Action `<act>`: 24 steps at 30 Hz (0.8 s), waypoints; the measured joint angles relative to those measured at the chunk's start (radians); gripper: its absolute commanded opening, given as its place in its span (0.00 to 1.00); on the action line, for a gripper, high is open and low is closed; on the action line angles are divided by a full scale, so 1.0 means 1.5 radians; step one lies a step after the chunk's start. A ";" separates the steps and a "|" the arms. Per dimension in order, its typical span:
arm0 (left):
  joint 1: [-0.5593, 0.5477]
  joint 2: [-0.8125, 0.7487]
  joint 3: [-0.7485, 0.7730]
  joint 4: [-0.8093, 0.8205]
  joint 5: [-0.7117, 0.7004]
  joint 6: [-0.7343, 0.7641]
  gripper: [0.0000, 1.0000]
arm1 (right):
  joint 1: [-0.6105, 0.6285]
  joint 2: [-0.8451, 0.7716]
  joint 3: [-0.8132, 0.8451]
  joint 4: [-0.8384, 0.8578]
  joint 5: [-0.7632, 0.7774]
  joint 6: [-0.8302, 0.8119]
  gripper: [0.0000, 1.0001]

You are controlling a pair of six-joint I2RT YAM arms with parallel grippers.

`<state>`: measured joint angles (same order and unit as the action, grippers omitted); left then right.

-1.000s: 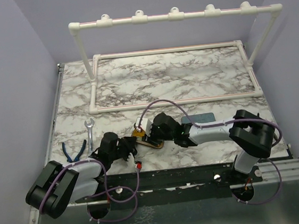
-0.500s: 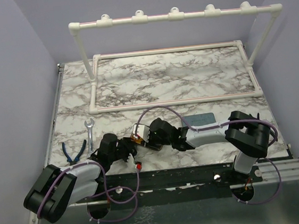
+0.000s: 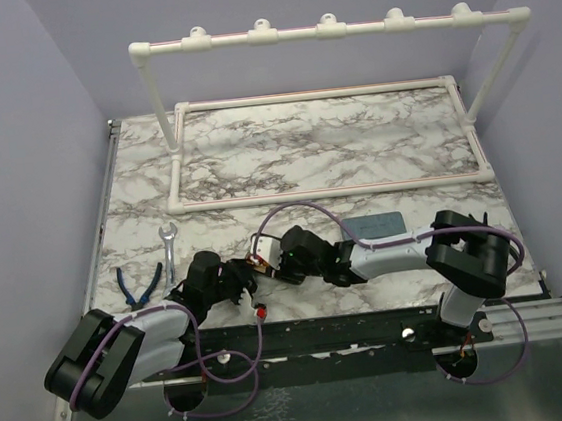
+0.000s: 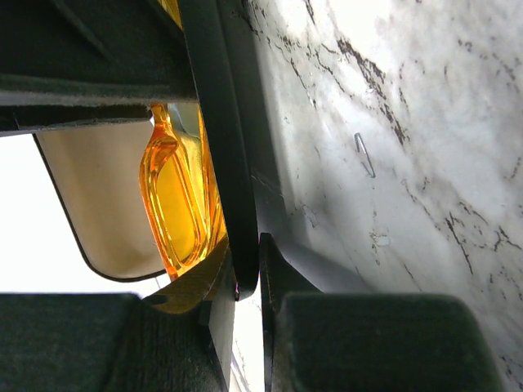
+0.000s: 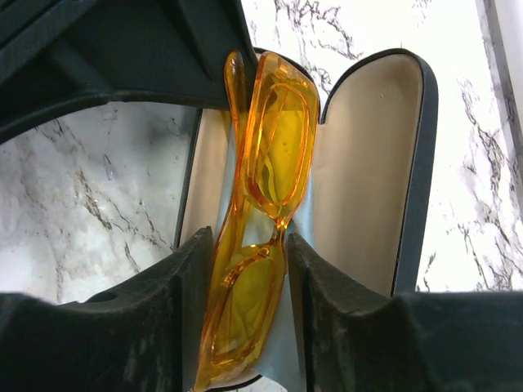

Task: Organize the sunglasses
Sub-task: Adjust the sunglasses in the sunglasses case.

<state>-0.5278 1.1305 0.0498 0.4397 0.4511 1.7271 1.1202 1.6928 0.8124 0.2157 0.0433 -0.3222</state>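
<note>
Lying in the open case between the right fingers (image 5: 335,310), the orange sunglasses (image 5: 270,204) appear folded. One lens is between the part-open pads, not yet pinched, and the other juts out over the beige lining of the black case (image 5: 368,180), which lies open beneath them. The fingers are still part open around the folded frame and hold nothing yet.

The frame looks like light, stiff, translucent plastic with a glossy surface, so it would probably slide under a loose grip. The thin temples and hinges are likely the first parts to crack. Across a lens rim or the bridge, where the frame is thickest, seems the safest place to hold it, and the fingers are about there but not yet gripping.

The left fingers (image 4: 368,343) are nearly closed and clamp the case's dark rim, apparently steadying it. The case rests on the marble desk (image 3: 355,152), near its front edge between the two arms. A grey-blue case (image 3: 375,224) lies just beyond the right arm. A wrench (image 3: 169,244) and pliers (image 3: 140,284) lie to the left. No second pair is visible.
</note>
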 measured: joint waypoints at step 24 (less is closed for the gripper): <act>-0.002 0.014 0.000 0.018 -0.005 0.000 0.12 | -0.015 -0.175 -0.019 0.023 -0.066 0.042 0.41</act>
<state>-0.5304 1.1511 0.0498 0.4664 0.4435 1.7275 1.0981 1.4307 0.7837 0.2501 -0.0559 -0.2596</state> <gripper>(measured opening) 0.138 0.524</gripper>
